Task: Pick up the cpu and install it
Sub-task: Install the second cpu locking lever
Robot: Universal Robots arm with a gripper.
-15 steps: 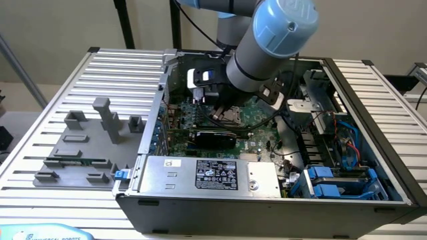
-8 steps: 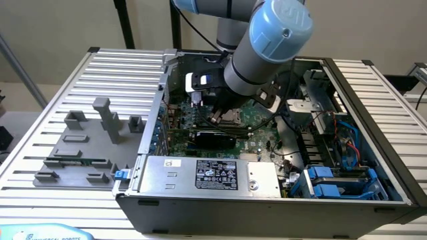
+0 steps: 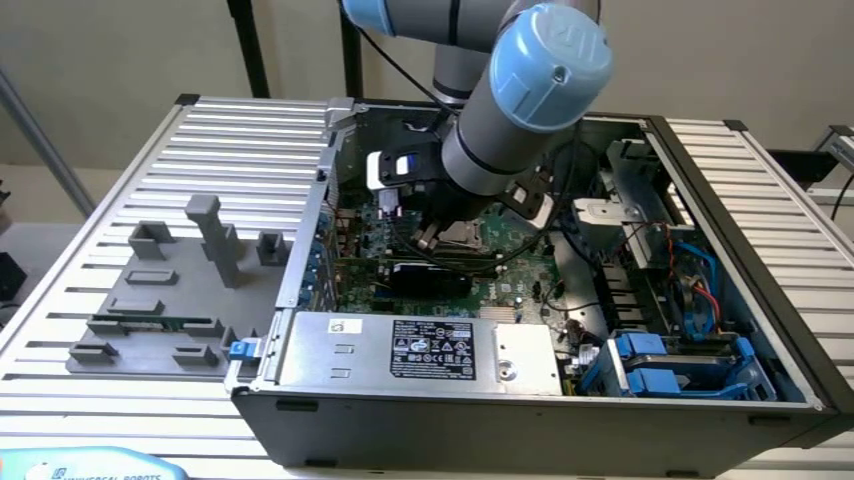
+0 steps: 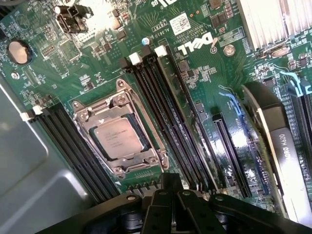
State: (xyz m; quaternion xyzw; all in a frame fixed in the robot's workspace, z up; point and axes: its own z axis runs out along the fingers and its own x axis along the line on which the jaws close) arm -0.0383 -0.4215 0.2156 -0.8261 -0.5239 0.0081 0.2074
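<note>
Silvery cpu [image 4: 116, 138], green motherboard [image 4: 195, 73]

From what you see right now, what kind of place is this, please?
Probably a robotics lab or test bench for computer assembly. An open desktop computer case lies on a slatted metal table, a grey fixture plate beside it, and a robot arm reaches over the motherboard.

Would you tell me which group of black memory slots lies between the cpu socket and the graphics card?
The bank with white end clips, right of the cpu; the other bank borders the grey case wall.
</note>
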